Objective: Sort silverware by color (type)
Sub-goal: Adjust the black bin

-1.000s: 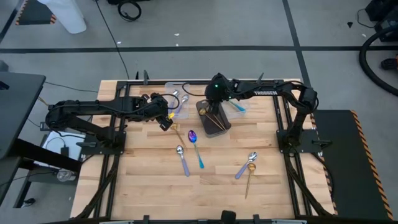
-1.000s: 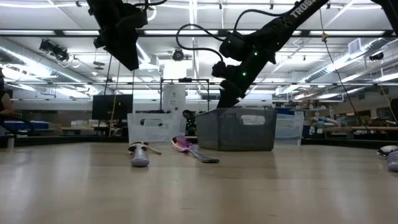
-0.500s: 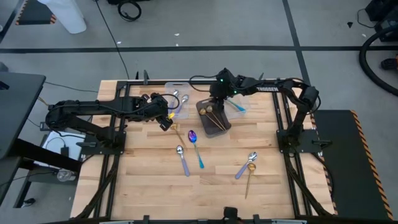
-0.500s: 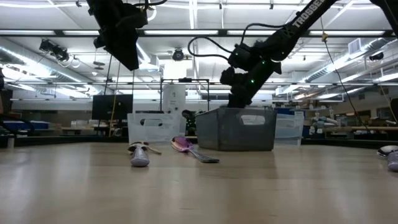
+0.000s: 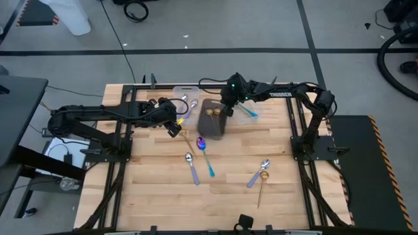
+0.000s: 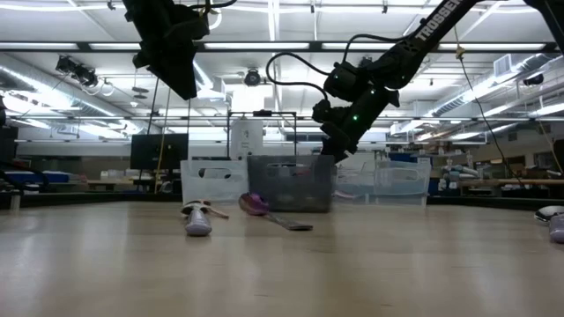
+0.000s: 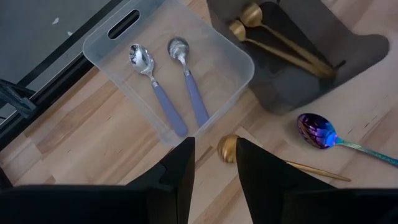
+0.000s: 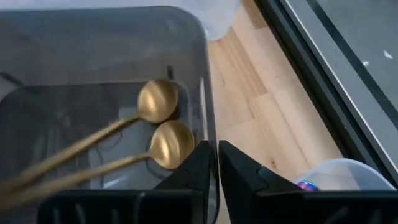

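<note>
Five spoons lie loose on the tabletop [image 5: 150,189] in the high view: a gold spoon [image 5: 187,139], a teal spoon [image 5: 205,151] and a lavender spoon [image 5: 192,167] near the middle, and a second lavender-and-gold pair [image 5: 260,176] well apart to the right. The right gripper [image 5: 226,109] sits at the rim of the dark bin [image 5: 221,129]; half a second ago that bin stood further right and now sits beside the clear bin [image 5: 177,91]. The left gripper [image 5: 175,125] hovers near the gold spoon. "TROSSEN" reads along the right arm [image 5: 281,95].

Low view: the dark bin [image 6: 291,183] now overlaps the clear bin [image 6: 214,180], and the left gripper [image 6: 181,81] hangs well above the tabletop. Part of the same lettering shows on the right arm [image 6: 438,19].

Left wrist view: the jaws of the left gripper [image 7: 214,158] stand apart, empty, with the gold spoon [image 7: 229,148] beyond them. Two lavender spoons [image 7: 180,87] lie in the clear bin [image 7: 96,42], two gold ones [image 7: 273,40] in the dark bin [image 7: 357,56].

Right wrist view alone shows the grip: the right gripper [image 8: 211,158] is clamped on the dark bin's [image 8: 93,43] wall, next to two gold spoon bowls [image 8: 163,121].
</note>
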You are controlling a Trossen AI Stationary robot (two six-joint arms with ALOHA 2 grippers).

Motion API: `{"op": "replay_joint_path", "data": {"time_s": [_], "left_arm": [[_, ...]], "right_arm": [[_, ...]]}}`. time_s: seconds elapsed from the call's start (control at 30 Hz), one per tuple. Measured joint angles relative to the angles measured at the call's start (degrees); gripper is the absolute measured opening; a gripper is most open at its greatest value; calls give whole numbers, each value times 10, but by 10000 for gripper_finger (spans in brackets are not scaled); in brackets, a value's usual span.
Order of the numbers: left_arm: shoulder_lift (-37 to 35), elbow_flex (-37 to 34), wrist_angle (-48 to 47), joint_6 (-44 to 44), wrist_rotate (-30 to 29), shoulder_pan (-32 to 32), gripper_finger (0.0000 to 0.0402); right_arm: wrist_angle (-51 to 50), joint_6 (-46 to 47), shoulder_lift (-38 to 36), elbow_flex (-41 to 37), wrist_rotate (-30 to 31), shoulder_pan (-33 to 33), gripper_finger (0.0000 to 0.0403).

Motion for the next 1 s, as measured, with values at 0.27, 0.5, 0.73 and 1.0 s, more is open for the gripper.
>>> {"op": "replay_joint_path", "data": {"time_s": [0.27,0.5,0.73,1.0], "left_arm": [[0,0,0,1,0,0,125],[0,0,0,1,0,0,125],[0,0,0,1,0,0,125],[0,0,0,1,0,0,125]], "right_arm": [[17,-39,0,0,-8,4,63],[57,-71,0,0,5,-5,80],[41,-51,0,0,-38,-20,71],[20,-66,0,0,-53,-21,70]]}}
